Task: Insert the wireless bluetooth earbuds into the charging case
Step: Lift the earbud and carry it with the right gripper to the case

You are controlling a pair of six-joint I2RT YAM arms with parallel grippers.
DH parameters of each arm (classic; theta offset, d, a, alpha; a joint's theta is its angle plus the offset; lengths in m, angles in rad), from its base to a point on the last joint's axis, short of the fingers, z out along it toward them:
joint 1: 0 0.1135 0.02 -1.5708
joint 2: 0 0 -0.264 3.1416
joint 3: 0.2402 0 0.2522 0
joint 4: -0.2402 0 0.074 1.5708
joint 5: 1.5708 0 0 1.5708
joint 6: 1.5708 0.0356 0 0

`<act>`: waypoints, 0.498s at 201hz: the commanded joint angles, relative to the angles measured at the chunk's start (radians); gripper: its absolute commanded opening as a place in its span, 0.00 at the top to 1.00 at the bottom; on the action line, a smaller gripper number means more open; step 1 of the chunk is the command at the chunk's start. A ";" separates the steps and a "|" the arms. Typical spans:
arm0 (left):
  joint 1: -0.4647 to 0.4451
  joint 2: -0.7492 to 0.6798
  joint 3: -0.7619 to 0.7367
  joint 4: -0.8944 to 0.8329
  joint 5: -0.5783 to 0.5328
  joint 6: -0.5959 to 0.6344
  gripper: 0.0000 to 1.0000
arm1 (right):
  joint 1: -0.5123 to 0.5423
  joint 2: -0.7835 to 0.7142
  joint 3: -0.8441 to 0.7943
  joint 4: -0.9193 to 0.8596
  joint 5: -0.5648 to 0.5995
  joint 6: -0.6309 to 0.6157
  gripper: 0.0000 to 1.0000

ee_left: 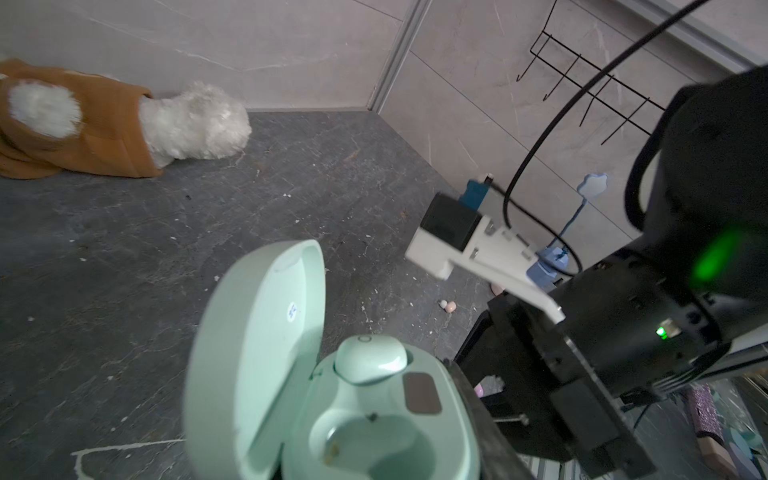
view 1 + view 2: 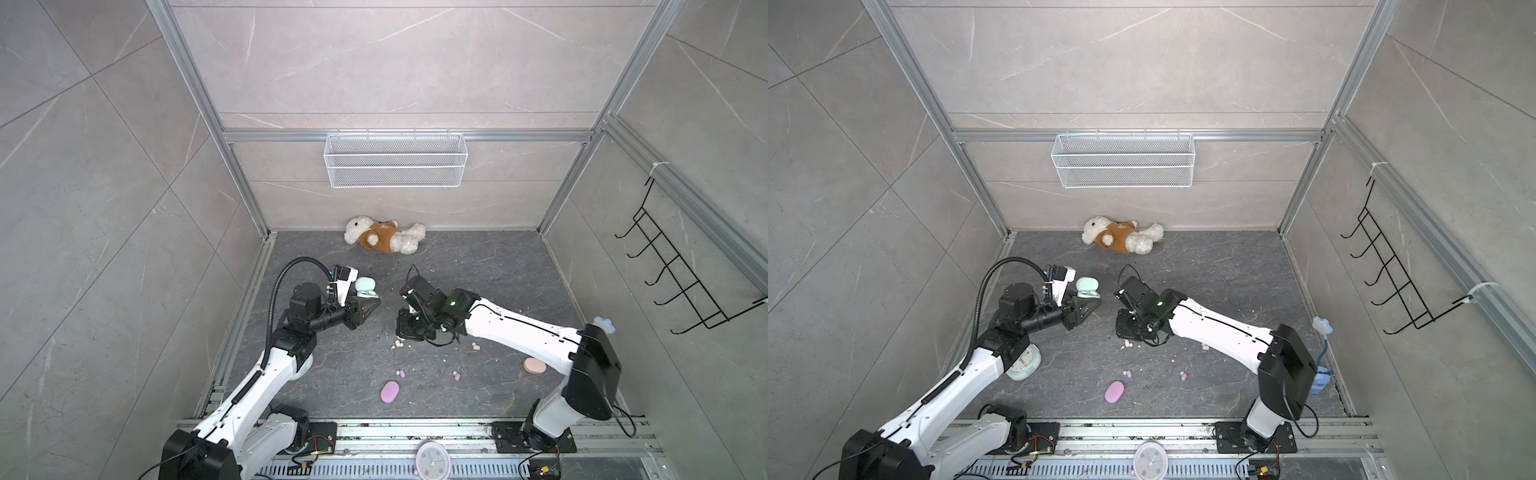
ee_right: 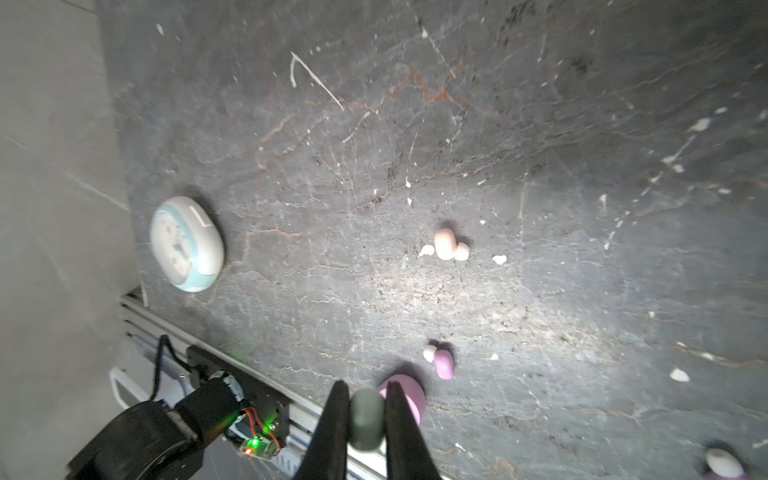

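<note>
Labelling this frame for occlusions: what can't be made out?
- Right gripper: tips hidden beneath its wrist in both top views.
- Held earbud: shadowed and blurred in right wrist view; colour unclear.
- Mint case: part cut off by left wrist view's edge.
- Clock: cut off by both top views' edge.

Teddy bear [image 2: 384, 240], wire basket [image 2: 395, 162], small clock [image 2: 432, 459]

Peach case [image 2: 533, 366] partly hidden behind right arm [image 2: 519, 328].

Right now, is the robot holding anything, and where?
Right fingers pinch a tiny mint-green earbud by its sides. Left fingers clamp the bottom half of the open mint-green charging case.
</note>
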 commanded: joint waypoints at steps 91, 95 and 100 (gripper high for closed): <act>-0.200 0.205 0.146 0.388 0.059 0.137 0.82 | -0.160 -0.353 0.064 -0.006 -0.091 0.020 0.83; -0.207 0.214 0.153 0.394 0.061 0.143 0.82 | -0.163 -0.355 0.072 -0.003 -0.094 0.018 0.83; -0.214 0.225 0.161 0.399 0.068 0.148 0.82 | -0.166 -0.356 0.083 0.001 -0.097 0.015 0.83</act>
